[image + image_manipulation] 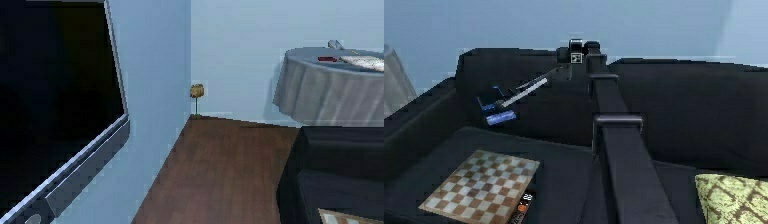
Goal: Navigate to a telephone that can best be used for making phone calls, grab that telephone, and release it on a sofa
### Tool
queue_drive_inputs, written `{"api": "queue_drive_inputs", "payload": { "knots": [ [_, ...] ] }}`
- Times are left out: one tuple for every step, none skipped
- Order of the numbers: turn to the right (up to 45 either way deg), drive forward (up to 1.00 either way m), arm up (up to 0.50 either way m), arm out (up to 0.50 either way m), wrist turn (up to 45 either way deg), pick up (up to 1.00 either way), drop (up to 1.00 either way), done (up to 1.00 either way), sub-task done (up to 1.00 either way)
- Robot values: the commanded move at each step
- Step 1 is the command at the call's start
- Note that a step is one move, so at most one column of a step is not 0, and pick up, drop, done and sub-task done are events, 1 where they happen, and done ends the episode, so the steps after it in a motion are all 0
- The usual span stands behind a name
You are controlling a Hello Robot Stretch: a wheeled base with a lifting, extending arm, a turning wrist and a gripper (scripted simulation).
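Arm (619,140): dark square bar in stepped sections, a lighter-edged collar at each joint. Far end carries small white squares (574,56) with black marks. Gripper (504,100) dark-bodied, two thin pale grey fingers (529,88).

You're looking at a home living room: black cushioned sofa (684,110), checkered wooden game board (482,185), large grey-framed black screen (55,90).
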Motion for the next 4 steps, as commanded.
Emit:
{"api": "queue_drive_inputs", "payload": {
  "knots": [
    [0.0, 0.0, 0.0, 0.0, 45.0, 0.0, 0.0, 0.0, 0.0],
    [0.0, 0.0, 0.0, 0.0, 36.0, 0.0, 0.0, 0.0, 0.0],
    [0.0, 0.0, -0.24, 0.0, 0.0, 0.0, 0.0, 0.0, 0.0],
    [0.0, 0.0, -0.32, 0.0, 0.0, 0.0, 0.0, 0.0, 0.0]
  ]
}}
